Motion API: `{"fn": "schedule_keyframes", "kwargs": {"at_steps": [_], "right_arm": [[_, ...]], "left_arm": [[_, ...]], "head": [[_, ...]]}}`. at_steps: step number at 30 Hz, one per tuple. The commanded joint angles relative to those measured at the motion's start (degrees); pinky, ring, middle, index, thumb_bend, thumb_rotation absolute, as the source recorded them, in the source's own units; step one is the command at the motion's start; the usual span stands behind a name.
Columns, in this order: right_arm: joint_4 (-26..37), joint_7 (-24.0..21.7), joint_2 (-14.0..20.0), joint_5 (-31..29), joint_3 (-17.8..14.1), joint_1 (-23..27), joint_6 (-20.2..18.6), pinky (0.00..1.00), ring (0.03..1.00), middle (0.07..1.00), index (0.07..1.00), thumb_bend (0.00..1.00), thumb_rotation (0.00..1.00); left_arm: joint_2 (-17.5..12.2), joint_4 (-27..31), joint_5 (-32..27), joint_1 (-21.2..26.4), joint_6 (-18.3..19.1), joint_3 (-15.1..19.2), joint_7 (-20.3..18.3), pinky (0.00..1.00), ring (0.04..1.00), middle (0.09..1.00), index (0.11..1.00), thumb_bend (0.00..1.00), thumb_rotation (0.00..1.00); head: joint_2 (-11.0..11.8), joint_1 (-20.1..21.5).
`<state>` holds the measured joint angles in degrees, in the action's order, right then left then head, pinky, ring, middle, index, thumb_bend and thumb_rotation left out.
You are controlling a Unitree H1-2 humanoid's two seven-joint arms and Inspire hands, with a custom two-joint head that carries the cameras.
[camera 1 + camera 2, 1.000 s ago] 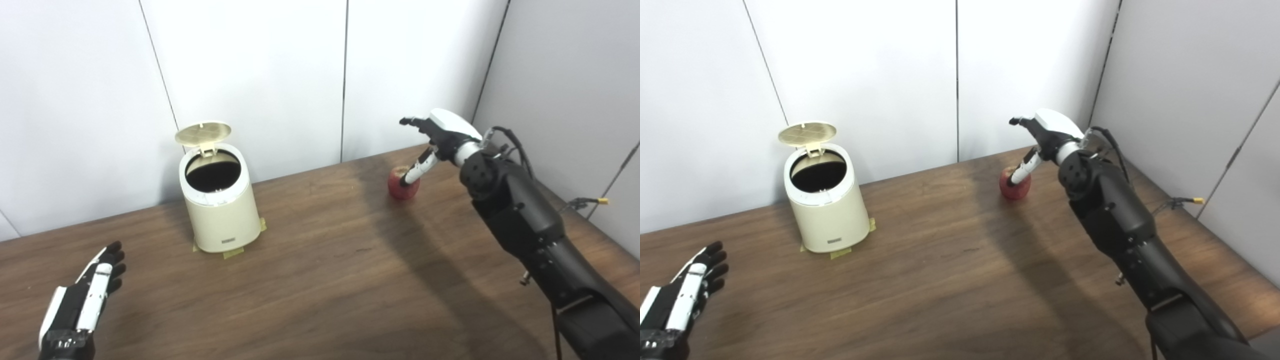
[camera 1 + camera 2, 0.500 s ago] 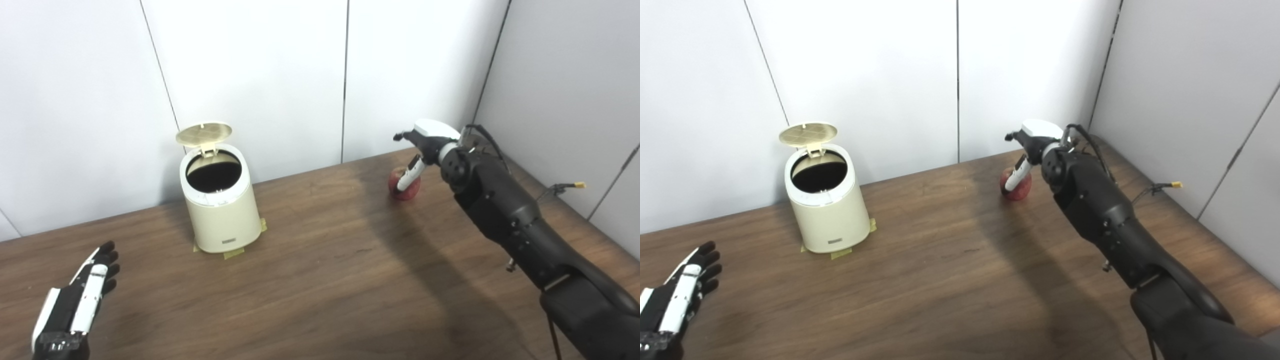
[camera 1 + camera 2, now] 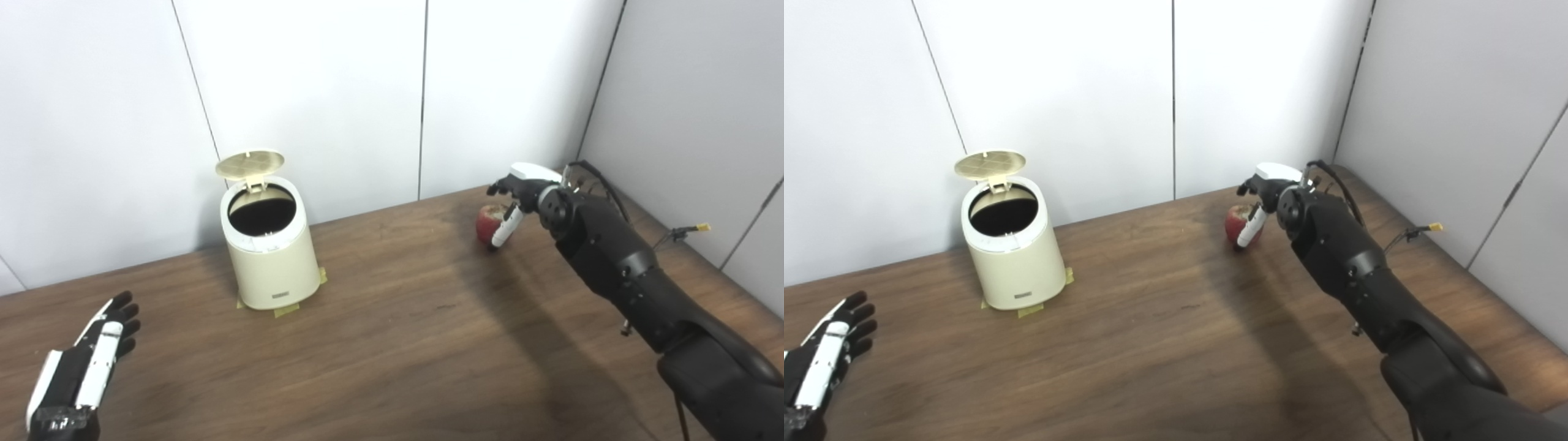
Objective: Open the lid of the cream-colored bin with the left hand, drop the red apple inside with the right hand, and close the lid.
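The cream-colored bin (image 3: pixel 269 257) stands at the back left of the wooden table (image 3: pixel 392 343), its round lid (image 3: pixel 250 162) tipped up and open, the dark inside showing. The red apple (image 3: pixel 489 223) rests on the table at the back right. My right hand (image 3: pixel 519 191) has come down over and around the apple, fingers spread behind it and the thumb in front, not closed on it. My left hand (image 3: pixel 82 370) is open and empty, low at the near left, well away from the bin.
Yellow tape (image 3: pixel 285 309) marks the bin's foot. White wall panels (image 3: pixel 306 92) stand right behind the table, and a grey wall (image 3: pixel 692 110) closes the right side. A cable with a yellow plug (image 3: pixel 695 229) hangs beside my right arm.
My right hand has dropped from above the apple to around it, fingers curling over. My left hand has barely moved. Bin and lid unchanged.
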<state>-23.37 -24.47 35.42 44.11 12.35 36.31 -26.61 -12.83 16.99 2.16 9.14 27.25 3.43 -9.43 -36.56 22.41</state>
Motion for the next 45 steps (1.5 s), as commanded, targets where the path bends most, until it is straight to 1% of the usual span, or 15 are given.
{"fn": "schedule_keyframes", "kwargs": {"at_steps": [1,5,7,10,14,16,18,21,24,26,32,39,43,44,45], "right_arm": [[-0.7,2.4,1.2,-0.2,0.1,3.4,0.9,0.77,0.871,0.891,0.837,0.93,0.24],[-3.4,4.0,1.0,-0.2,1.3,3.9,1.5,0.79,0.87,0.892,0.84,0.92,0.23],[-3.7,4.6,0.8,-0.7,1.5,3.7,1.4,0.73,0.854,0.887,0.839,0.92,0.23],[-4.0,5.8,0.5,-1.2,1.6,3.5,1.3,0.7,0.848,0.883,0.828,0.93,0.23],[-4.3,7.2,0.1,-1.9,1.7,3.3,1.5,0.74,0.849,0.876,0.819,0.95,0.24],[-4.6,7.9,0.2,-1.9,2.1,3.3,1.9,0.69,0.811,0.851,0.812,0.95,0.24],[-5.2,8.4,0.2,-1.9,2.5,3.5,2.2,0.67,0.799,0.848,0.808,0.95,0.24],[-5.2,8.7,0.3,-2.5,2.5,3.4,2.8,0.61,0.733,0.775,0.807,0.94,0.24],[-5.2,8.8,0.4,-3.1,2.4,3.4,3.0,0.69,0.78,0.816,0.809,0.94,0.23],[-5.3,8.8,0.5,-2.8,2.7,3.6,2.9,0.71,0.784,0.826,0.804,0.94,0.23],[-4.7,9.8,0.6,-3.1,2.7,3.5,3.7,0.67,0.745,0.803,0.788,0.92,0.2],[-4.5,12.6,0.4,-4.8,1.6,2.7,5.4,0.59,0.633,0.688,0.741,0.84,0.09],[-4.5,15.2,0.1,-5.6,0.6,2.1,6.0,0.58,0.593,0.638,0.659,0.81,0.02],[-4.5,16.0,0.1,-5.6,0.5,1.9,6.4,0.58,0.575,0.564,0.581,0.67,0.01],[-4.5,16.9,0.1,-5.7,0.3,1.7,6.9,0.57,0.555,0.519,0.53,0.59,0.0]], "left_arm": [[-0.9,2.0,-0.7,1.8,-0.3,0.7,0.1,0.92,0.912,0.93,0.953,0.32,0.9],[-2.1,2.2,0.4,1.9,-0.3,0.2,-0.3,0.91,0.899,0.923,0.949,0.31,0.92],[-2.3,2.1,0.1,2.1,-0.3,0.3,-0.6,0.93,0.905,0.927,0.953,0.3,0.93],[-2.4,2.2,0.3,2.1,-0.3,0.1,-0.5,0.92,0.896,0.925,0.957,0.3,0.93],[-2.5,1.8,0.1,2.4,-0.3,0.0,-0.6,0.94,0.909,0.932,0.966,0.3,0.94],[-2.5,1.8,0.3,2.5,-0.3,-0.1,-0.6,0.94,0.913,0.93,0.964,0.3,0.94],[-2.7,1.8,0.4,2.6,-0.4,-0.2,-0.7,0.93,0.907,0.926,0.959,0.29,0.93],[-2.9,1.6,0.4,2.6,-0.4,-0.3,-0.7,0.92,0.903,0.92,0.955,0.3,0.93],[-3.0,1.8,0.0,2.4,-0.5,-0.3,-0.8,0.92,0.905,0.923,0.958,0.31,0.92],[-3.0,1.9,0.3,2.3,-0.4,-0.5,-0.8,0.93,0.906,0.923,0.96,0.32,0.92],[-2.4,1.5,-0.5,2.2,-0.4,-0.5,-0.6,0.95,0.918,0.931,0.971,0.32,0.9],[-2.2,1.2,-0.8,2.2,-0.4,-0.5,-0.6,0.96,0.92,0.933,0.974,0.35,0.88],[-2.2,1.3,-0.3,2.0,-0.4,-0.7,-0.5,0.95,0.918,0.936,0.97,0.36,0.88],[-2.2,1.2,-0.2,2.0,-0.4,-0.7,-0.5,0.95,0.917,0.935,0.967,0.36,0.89],[-2.3,1.2,0.0,2.0,-0.4,-0.9,-0.5,0.95,0.917,0.932,0.962,0.36,0.89]], "head": [[-0.1,0.0],[-0.3,-0.1],[-0.3,-0.2],[-0.4,-0.1],[-0.5,-0.3],[-0.6,-0.4],[-0.6,-0.5],[-0.6,-0.5],[-0.7,-0.6],[-0.7,-0.6],[-0.9,-0.6],[-1.0,-0.9],[-1.1,-1.0],[-1.2,-1.0],[-1.2,-1.0]]}}
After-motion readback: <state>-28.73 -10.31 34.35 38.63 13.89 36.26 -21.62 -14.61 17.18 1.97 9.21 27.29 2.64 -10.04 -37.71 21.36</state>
